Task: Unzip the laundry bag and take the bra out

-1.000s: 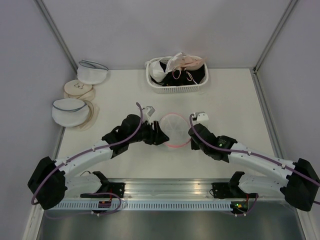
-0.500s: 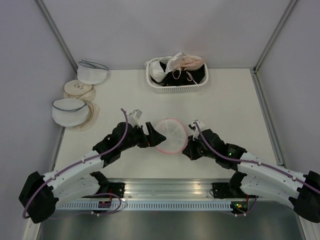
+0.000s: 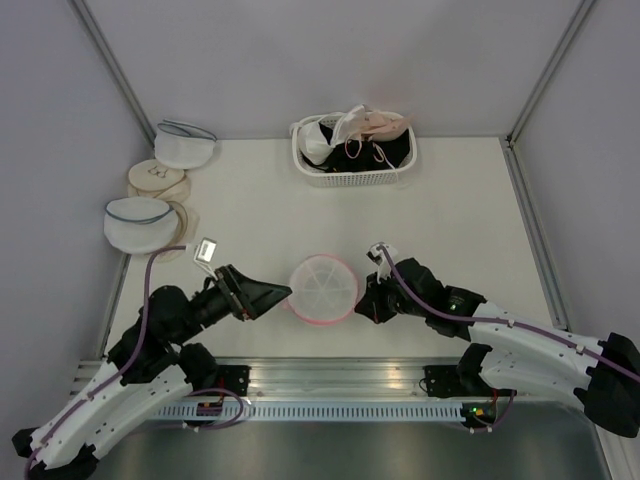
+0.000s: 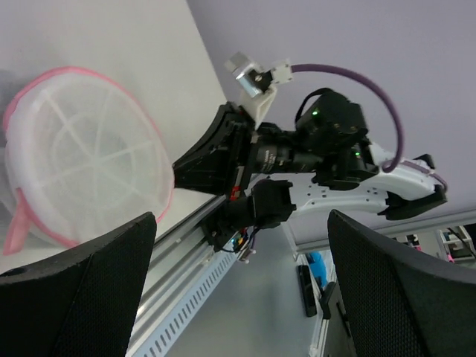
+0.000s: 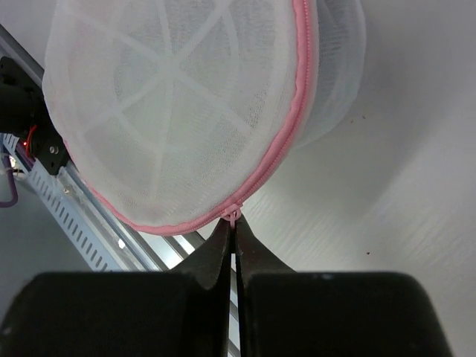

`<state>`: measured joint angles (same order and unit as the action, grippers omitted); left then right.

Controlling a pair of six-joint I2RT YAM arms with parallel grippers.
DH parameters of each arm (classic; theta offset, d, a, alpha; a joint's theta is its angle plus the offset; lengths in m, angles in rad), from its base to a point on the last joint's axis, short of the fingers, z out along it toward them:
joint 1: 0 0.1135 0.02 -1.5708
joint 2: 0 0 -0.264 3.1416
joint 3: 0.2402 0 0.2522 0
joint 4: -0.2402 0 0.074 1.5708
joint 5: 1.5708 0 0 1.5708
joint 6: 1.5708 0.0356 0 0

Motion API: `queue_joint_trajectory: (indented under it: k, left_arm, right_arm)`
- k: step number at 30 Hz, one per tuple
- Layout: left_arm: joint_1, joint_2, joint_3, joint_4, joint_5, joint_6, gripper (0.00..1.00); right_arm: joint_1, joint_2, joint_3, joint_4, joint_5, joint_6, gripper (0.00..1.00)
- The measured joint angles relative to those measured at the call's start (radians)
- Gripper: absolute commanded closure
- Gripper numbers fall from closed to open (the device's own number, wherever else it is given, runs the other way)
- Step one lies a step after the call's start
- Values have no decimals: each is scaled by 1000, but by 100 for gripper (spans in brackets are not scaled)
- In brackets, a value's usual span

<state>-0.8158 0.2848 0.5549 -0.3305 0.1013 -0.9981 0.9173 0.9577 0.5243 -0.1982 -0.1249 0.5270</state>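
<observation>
The laundry bag (image 3: 323, 288), round white mesh with pink zipper trim, lies near the table's front edge between my two grippers. In the right wrist view the bag (image 5: 178, 111) is seen at an angle, and the zipper looks closed along the stretch that shows. My right gripper (image 5: 233, 232) is shut on the small pink zipper pull (image 5: 233, 215); from above the right gripper (image 3: 366, 297) sits at the bag's right rim. My left gripper (image 3: 283, 293) is open just left of the bag, apart from it. In the left wrist view the bag (image 4: 82, 156) lies beyond the left gripper (image 4: 239, 297). No bra shows through the mesh.
A white basket (image 3: 355, 179) of black, white and pale pink garments stands at the back centre. Two white mesh bags with blue-grey trim (image 3: 185, 145) (image 3: 138, 222) and beige round pads (image 3: 157, 181) line the left wall. A metal rail (image 3: 330, 375) runs along the near edge.
My left gripper opened, let go of the bag's left rim and drew back to the left. The right gripper, still shut on the pull, moved the bag left and nearer.
</observation>
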Motion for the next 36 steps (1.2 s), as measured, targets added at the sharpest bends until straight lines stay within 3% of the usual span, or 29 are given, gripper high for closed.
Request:
queue_joint_trajectory:
  k: [3, 8, 11, 17, 21, 25, 30, 36]
  left_arm:
    - [0, 11, 3, -63, -3, -15, 0]
    - [0, 70, -169, -51, 18, -69, 0]
    - [0, 127, -241, -38, 34, -86, 0]
    - [-12, 309, -237, 113, 69, -87, 0]
    - [-47, 408, -225, 199, 78, -87, 0]
    - [-76, 445, -210, 246, 76, -87, 0]
    - [-116, 452, -204, 309, 46, -109, 0]
    - [-202, 480, -200, 352, -34, -170, 0]
  right_arm:
    - [1, 0, 12, -3, 45, 5, 100]
    - [2, -19, 17, -26, 218, 70, 100]
    - [2, -75, 17, -98, 405, 187, 100]
    - [1, -210, 14, -262, 667, 404, 100]
    - [2, -232, -11, -256, 639, 420, 100]
    - [2, -98, -19, -211, 496, 415, 99]
    - [30, 72, -73, -66, 306, 397, 100]
    - [48, 125, -71, 103, 203, 369, 100]
